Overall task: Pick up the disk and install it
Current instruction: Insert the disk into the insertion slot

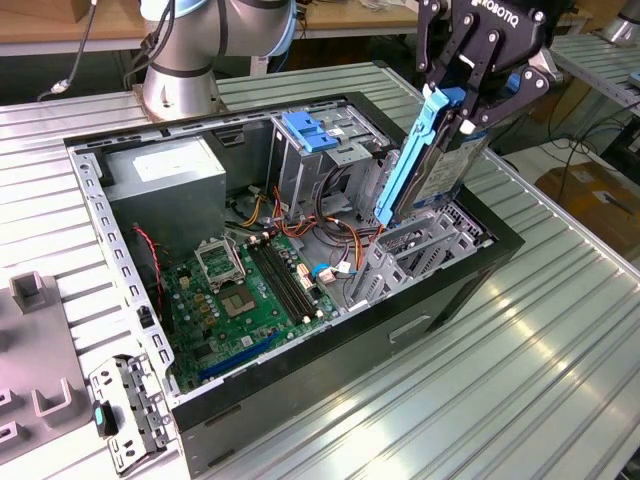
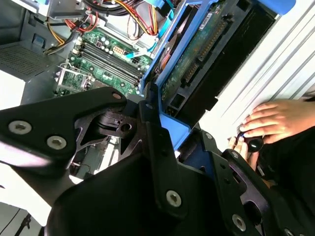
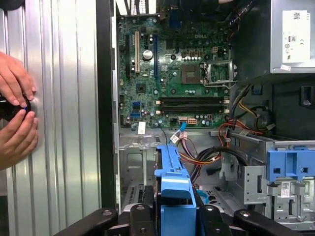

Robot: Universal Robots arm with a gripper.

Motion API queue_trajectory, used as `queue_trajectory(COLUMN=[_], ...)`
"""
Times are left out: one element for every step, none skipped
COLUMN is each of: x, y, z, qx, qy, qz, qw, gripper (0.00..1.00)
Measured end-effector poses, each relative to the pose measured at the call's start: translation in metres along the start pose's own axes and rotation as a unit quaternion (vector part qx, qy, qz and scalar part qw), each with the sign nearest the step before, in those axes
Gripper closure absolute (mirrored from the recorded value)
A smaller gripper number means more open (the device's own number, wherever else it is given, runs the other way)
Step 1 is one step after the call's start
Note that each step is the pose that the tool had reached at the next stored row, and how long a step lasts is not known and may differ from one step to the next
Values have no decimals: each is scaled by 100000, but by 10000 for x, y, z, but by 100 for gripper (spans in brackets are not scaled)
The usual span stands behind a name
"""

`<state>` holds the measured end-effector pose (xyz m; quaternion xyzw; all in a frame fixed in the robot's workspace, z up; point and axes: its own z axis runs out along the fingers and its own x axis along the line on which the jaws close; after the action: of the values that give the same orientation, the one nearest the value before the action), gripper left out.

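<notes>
The disk [image 1: 432,165], a dark drive in bright blue rails, hangs tilted on edge above the open computer case [image 1: 330,385], over the drive bay [image 1: 420,250] at the exterior view's right. My gripper [image 1: 462,108] is shut on its upper end. In the second wrist view the disk [image 2: 197,54] shows its green circuit side between the black fingers [image 2: 153,129]. In the first wrist view the blue carrier of the disk [image 3: 174,179] sits in my gripper [image 3: 176,217], above the bay's metal floor.
Inside the case lie the motherboard [image 1: 250,290], a grey power supply [image 1: 165,180], coloured cables and a fixed blue latch piece [image 1: 305,130]. A person's hands [image 3: 15,108] rest on the ribbed table beside the case. A loose metal bracket [image 1: 125,400] lies at the exterior view's left.
</notes>
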<state>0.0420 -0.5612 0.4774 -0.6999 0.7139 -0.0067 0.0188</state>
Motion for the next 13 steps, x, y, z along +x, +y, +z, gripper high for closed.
queue_trajectory(x=[18, 32, 41, 44, 44, 44, 44, 44, 44, 44, 44, 43, 43], y=[-1, -1, -7, -30, -55, -67, -69, -70, -73, -76, -79, -80, -82], z=[18, 34, 49, 77, 102, 119, 129, 135, 145, 156, 173, 184, 200], qx=[0, -1, 2, 1, 5, 13, 15, 21, 23, 11, -8, -27, -56], qy=[-3, -3, -13, 58, 208, 509, 841, 1128, 1444, 1598, 1625, 1632, 1644], qz=[11, 35, 43, 43, 35, 21, 19, 9, -10, -13, -23, -17, -15], qw=[100000, 100000, 100000, 100000, 100000, 99999, 99996, 99994, 99990, 99987, 99987, 99987, 99986], gripper=[64, 64, 64, 64, 64, 64, 64, 64, 64, 64, 64, 64, 64])
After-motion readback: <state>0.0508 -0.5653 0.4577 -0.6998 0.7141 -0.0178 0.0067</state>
